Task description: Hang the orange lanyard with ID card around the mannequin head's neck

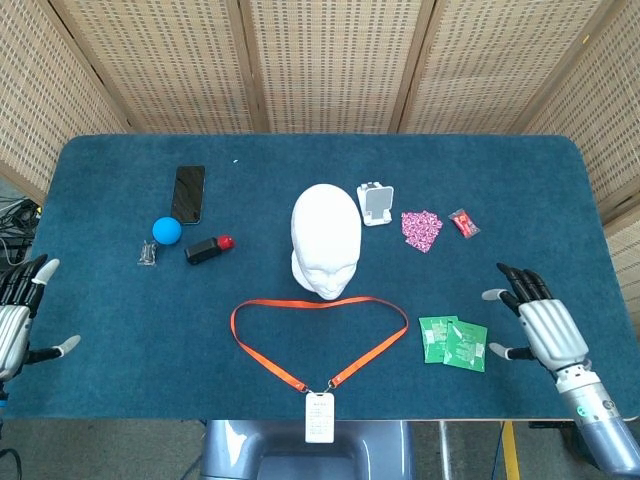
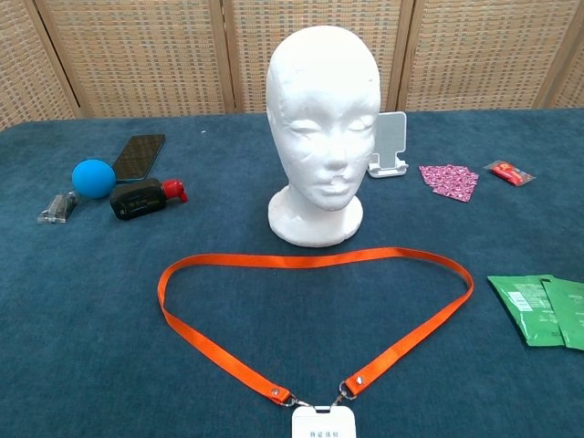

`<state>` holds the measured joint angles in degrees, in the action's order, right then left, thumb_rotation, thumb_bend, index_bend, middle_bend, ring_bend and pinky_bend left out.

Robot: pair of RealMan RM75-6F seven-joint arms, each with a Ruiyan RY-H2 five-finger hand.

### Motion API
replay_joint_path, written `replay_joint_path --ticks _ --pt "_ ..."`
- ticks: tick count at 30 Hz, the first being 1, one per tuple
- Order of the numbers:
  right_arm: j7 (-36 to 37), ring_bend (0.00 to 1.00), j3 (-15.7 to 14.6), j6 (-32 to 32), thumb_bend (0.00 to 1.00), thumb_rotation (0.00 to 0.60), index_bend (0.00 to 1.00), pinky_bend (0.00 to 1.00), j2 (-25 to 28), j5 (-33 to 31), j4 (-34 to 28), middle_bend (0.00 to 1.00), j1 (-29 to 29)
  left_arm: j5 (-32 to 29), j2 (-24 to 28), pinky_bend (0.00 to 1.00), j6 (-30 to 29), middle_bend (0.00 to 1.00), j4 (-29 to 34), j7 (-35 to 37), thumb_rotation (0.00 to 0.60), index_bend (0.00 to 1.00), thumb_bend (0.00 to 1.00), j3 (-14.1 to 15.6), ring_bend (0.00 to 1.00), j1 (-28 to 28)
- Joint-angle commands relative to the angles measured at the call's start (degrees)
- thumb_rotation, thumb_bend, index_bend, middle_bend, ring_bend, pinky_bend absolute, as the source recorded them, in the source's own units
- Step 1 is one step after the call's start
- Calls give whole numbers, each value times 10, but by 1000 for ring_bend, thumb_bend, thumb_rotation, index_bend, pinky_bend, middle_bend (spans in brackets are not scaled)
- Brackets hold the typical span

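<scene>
Orange lanyard (image 1: 280,302) job, not yet begun. Starting from the right robot hand (image 1: 535,320): hovers over the table (image 1: 500,180) near its right front edge, fingers spread, holding nothing, just right of the green packets (image 1: 453,342). Same for the left robot hand (image 1: 18,318): off the far left edge, fingers apart, empty, well away from everything. Neither shows in the chest view.

Moving inward: lies flat as an open loop in front of the mannequin head (image 1: 326,238), top run of the strap just short of the head's base, touching or barely apart, cannot tell which. Narrows toward the front edge to two metal clips and the ID card (image 1: 319,417), which overhangs that edge. Stands upright mid-table, face toward the robot, nothing round the neck.

Judged progress: nothing done. Left to do: reach the strap, take hold of it, lift and open the loop, pass it over the crown, settle it on the neck with the card in front.

Around, on the right: green packets nearest the strap, likely to be brushed on the right-side approach; further back a white phone stand (image 1: 376,203) just beside the head, a pink packet (image 1: 421,229), a red packet (image 1: 464,223). On the left: a dark phone (image 1: 188,193), a blue ball (image 1: 166,230), a black item with a red end (image 1: 208,249), all well apart from the loop. Probably no obstruction there.
</scene>
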<state>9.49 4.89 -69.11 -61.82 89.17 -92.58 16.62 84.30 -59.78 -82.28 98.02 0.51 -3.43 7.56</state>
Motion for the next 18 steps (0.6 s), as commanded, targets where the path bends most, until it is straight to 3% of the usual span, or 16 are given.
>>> replay_joint_path --ticks 1,4,10,18 --pt "22 0 20 75 235 600 387 0 1 -34 -9 0 54 -6 -2 0 6 0 -1 -5 600 0 0 -2 0 3" --pt "-18 0 38 133 286 600 402 0 -15 -89 -16 0 91 -14 -5 0 15 0 -3 -7 600 0 0 -3 0 7" --pt "-102 0 64 192 380 600 431 0 -62 -217 -23 0 138 -23 -9 0 26 0 -8 -10 600 0 0 -5 0 12" --pt "-186 0 61 227 441 600 458 0 -134 -359 6 0 188 -36 -15 0 43 0 -17 -14 600 0 0 -6 0 20"
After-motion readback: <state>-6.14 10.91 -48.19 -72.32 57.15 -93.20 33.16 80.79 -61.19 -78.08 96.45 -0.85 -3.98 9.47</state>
